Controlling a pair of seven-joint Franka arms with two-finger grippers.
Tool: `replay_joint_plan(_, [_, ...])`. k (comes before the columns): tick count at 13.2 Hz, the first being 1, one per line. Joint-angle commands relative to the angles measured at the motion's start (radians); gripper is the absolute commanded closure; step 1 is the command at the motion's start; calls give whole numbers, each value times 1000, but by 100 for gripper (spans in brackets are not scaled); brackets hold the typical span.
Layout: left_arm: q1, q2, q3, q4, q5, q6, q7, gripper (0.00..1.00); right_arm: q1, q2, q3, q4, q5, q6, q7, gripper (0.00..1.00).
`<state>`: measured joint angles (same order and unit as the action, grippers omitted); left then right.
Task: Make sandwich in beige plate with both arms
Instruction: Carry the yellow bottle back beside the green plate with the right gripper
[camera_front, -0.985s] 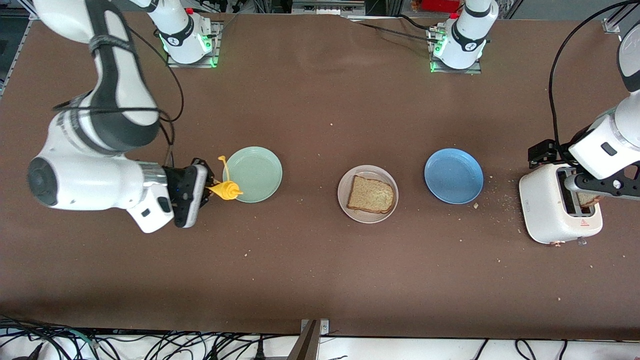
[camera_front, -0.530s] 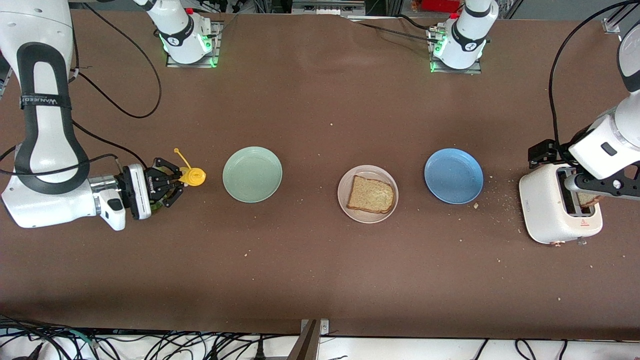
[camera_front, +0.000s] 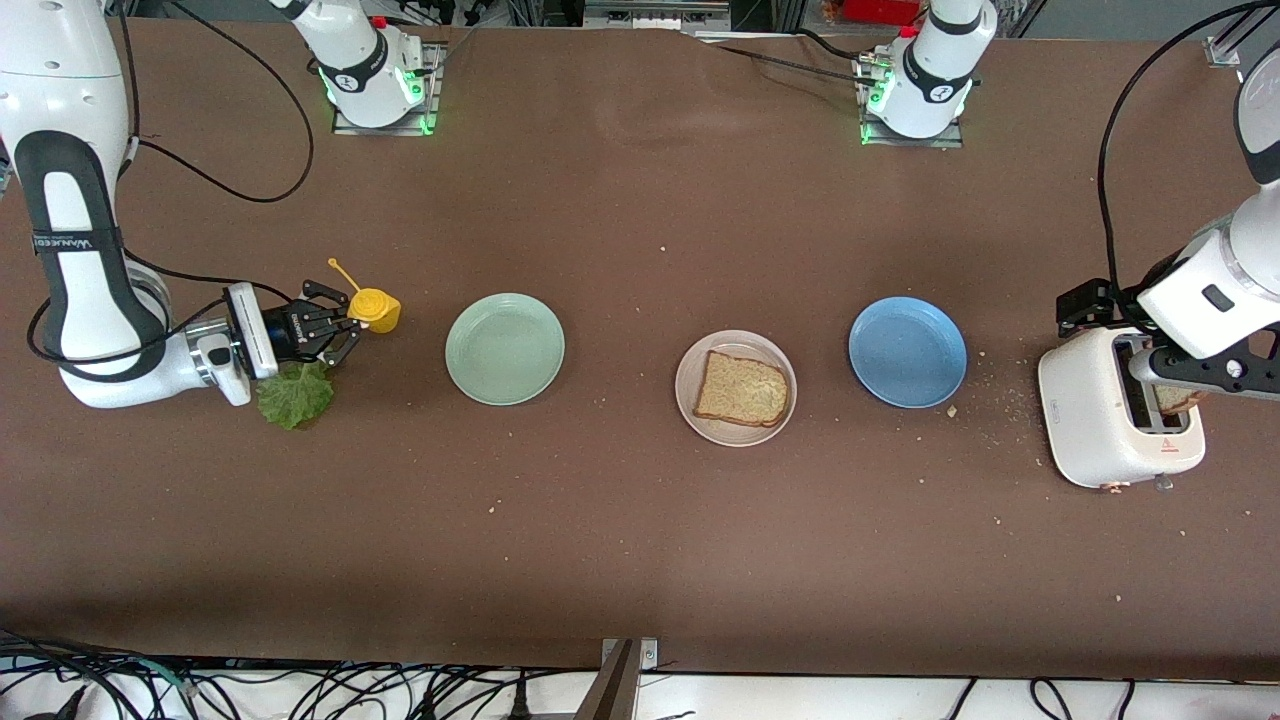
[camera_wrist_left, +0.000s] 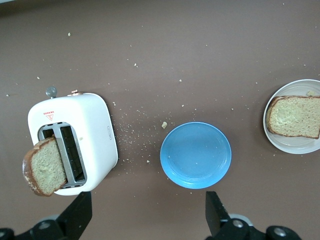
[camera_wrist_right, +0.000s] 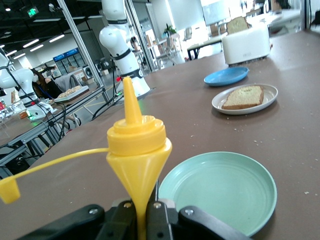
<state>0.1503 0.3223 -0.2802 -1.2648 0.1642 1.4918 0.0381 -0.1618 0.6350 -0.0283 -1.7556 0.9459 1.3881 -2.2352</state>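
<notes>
The beige plate (camera_front: 690, 410) lies mid-table with one brown bread slice (camera_front: 741, 388) on it; both also show in the left wrist view, plate (camera_wrist_left: 292, 149) and slice (camera_wrist_left: 295, 116). A second slice (camera_wrist_left: 44, 167) stands tilted in the white toaster (camera_front: 1100, 420) at the left arm's end. My left gripper (camera_front: 1190, 368) hangs open over the toaster, nothing between its fingers (camera_wrist_left: 80, 215). My right gripper (camera_front: 345, 322) is shut on a yellow squeeze bottle (camera_front: 373, 310), gripping its narrow part (camera_wrist_right: 137, 145). A green lettuce leaf (camera_front: 295, 393) lies on the table under the right wrist.
A mint-green plate (camera_front: 505, 349) sits between the yellow bottle and the beige plate. A blue plate (camera_front: 907, 351) lies between the beige plate and the toaster. Both hold nothing. Crumbs are scattered around the toaster.
My right arm has swung toward its own end of the table with the yellow bottle, away from the mint-green plate, uncovering the lettuce leaf. The left arm has not moved.
</notes>
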Motion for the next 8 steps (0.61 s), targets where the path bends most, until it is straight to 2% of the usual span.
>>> replay_joint_plan(1, [5,0,-1,18,-22,-18,3,0,-36,12,11,-59,53,-37,-142,100])
replay_joint_plan(8, [3,0,-1,18,-23,-18,3,0,-42,133,11,-48,88,-14,-303,100])
